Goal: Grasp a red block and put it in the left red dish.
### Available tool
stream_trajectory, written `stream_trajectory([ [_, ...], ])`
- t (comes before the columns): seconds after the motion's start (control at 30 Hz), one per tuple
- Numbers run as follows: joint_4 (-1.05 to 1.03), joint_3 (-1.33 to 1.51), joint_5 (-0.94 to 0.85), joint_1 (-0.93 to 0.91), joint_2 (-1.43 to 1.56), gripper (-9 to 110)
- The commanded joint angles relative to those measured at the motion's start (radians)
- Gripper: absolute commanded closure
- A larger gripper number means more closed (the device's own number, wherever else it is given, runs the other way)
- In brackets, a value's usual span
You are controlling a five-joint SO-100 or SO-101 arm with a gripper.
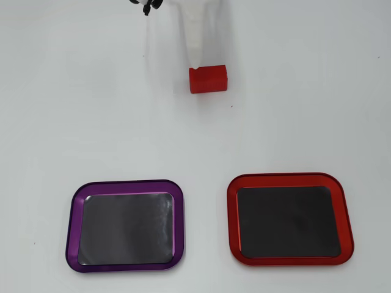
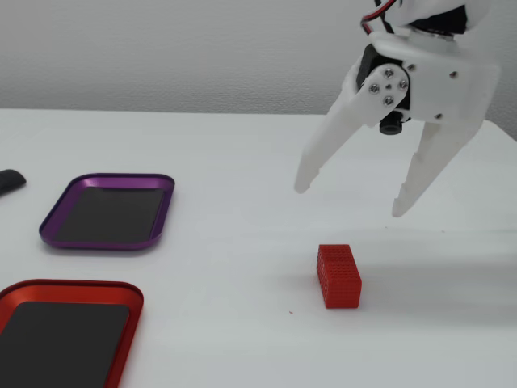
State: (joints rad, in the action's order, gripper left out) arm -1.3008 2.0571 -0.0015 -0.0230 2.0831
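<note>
The red block [image 2: 338, 276] is seen lying on the counter [image 2: 242, 210], below the gripper [image 2: 349, 201] held spread wide; it is judged light, rigid and ribbed, best pinched across its long sides

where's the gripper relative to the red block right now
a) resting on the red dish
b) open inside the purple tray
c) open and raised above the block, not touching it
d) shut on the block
c: in the fixed view the gripper hangs with its jaws spread wide, fingertips clear above the red block, which sits alone on the table.
</note>
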Motion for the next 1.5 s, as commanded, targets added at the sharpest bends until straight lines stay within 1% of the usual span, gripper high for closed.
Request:
stream_trajectory([
  [0.0,-0.008,-0.038,-0.005,0.005,-0.041,70],
  [0.37,0.126,-0.037,0.005,0.006,-0.209,70],
  [0.5,0.169,-0.023,0.006,0.057,-0.305,70],
  [0.63,0.284,0.029,0.006,0.104,-0.359,70],
  [0.73,0.345,0.044,0.005,0.115,-0.382,70],
  [0.83,0.359,0.044,-0.005,0.109,-0.393,70],
  [0.97,0.36,0.044,-0.009,0.101,-0.394,79],
  [1.07,0.36,0.044,-0.054,0.101,-0.394,86],
  [1.3,0.36,0.044,-0.066,0.098,-0.394,94],
  [1.43,0.35,0.044,-0.067,0.101,-0.39,102],
  [1.47,0.348,0.044,-0.078,0.103,-0.383,102],
])
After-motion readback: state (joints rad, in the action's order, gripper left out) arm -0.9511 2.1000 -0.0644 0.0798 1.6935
